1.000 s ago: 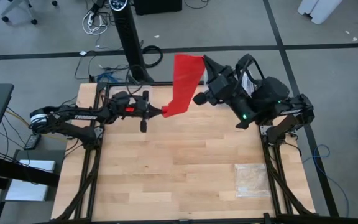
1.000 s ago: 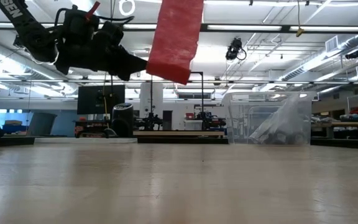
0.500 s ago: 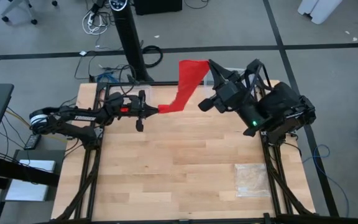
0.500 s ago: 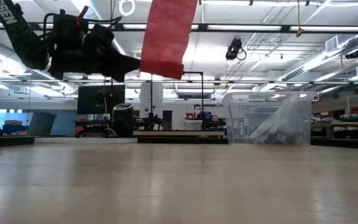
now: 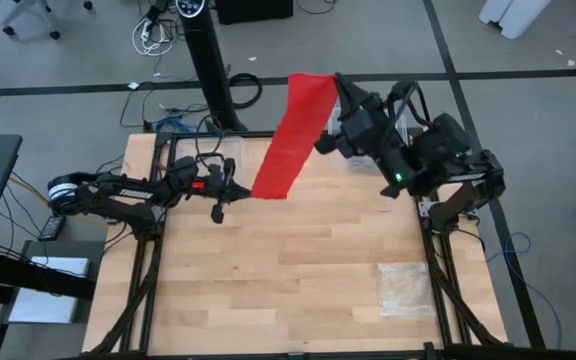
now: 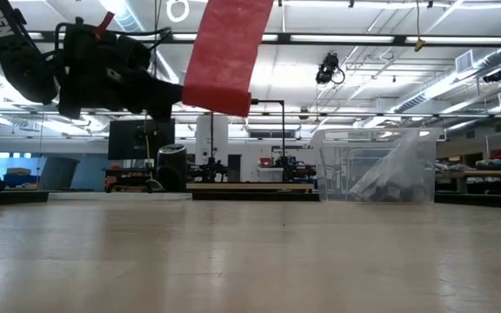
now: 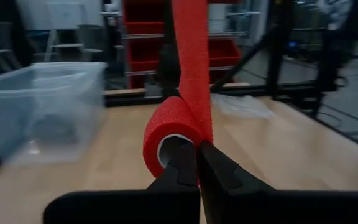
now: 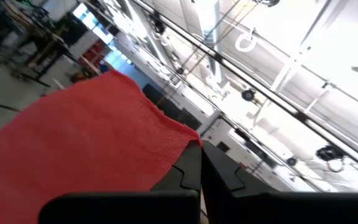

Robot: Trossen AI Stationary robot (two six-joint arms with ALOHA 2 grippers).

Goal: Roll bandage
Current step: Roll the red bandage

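Observation:
The bandage (image 5: 286, 135) is a bright red strip that hangs in the air over the far half of the table, slanting from high at the far side down to a short roll (image 7: 169, 134) with a white core. My left gripper (image 5: 240, 189) is shut on that roll, well above the wood. My right gripper (image 5: 334, 92) is shut on the strip's upper end, high over the table's far edge. In the low view the strip (image 6: 224, 56) runs out of the top of the picture, so the right gripper does not show there. My left gripper (image 7: 197, 158) pinches the roll's wall at its open end (image 7: 188, 140), one finger seemingly inside the white core and one outside. The fingers come about level from the table's left. The roll is lifted clear, and the strip rises from it. My right gripper (image 8: 201, 155) pinches the strip's free upper end at a corner of its edge (image 8: 182, 140) between its two shut fingers. It comes from the table's right, high up. The strip hangs away below it toward the roll, flat and fairly straight.
A clear plastic bag (image 5: 405, 290) lies flat on the wood near the table's right near corner. A clear plastic bin (image 6: 377, 165) stands at the table's far side, and shows in the left wrist view too (image 7: 42, 93). The table's middle (image 5: 298, 250) is bare wood.
My left gripper has moved a little toward the table's left edge and down, taking the roll with it. The strip, narrow and twisted near the roll half a second ago, now hangs broad and flat. My right gripper has stayed high, rolling its wrist slightly.

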